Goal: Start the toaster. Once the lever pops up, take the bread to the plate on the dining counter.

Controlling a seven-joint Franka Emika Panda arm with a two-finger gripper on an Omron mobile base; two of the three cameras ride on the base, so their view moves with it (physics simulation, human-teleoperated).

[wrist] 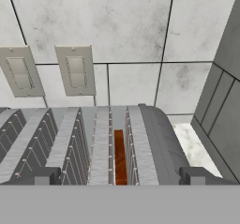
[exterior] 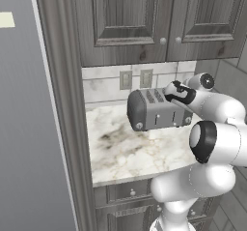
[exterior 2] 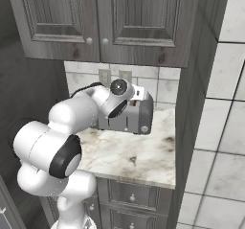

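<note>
The dark-grey toaster [exterior: 154, 111] stands at the back of a marble wall counter [exterior: 125, 152], against the tiled backsplash. In the hand view I look down on the toaster's [wrist: 150, 138] slotted top. The brown bread [wrist: 119, 157] sits upright in its right-hand slot. My gripper [wrist: 122, 176] hovers just above that end, open, with one fingertip on each side of the slot and nothing held. From the left base view the hand [exterior: 179, 93] is over the toaster's right end. The toaster [exterior 2: 127, 120] is partly hidden by my arm. The plate and the dining counter are out of view.
Two wall light switches sit on the backsplash behind the toaster. Grey upper cabinets [exterior: 159, 17] hang low above it. A tall cabinet panel [exterior: 62, 104] bounds the counter on the left, and a tiled side wall [exterior 2: 210, 103] closes the right.
</note>
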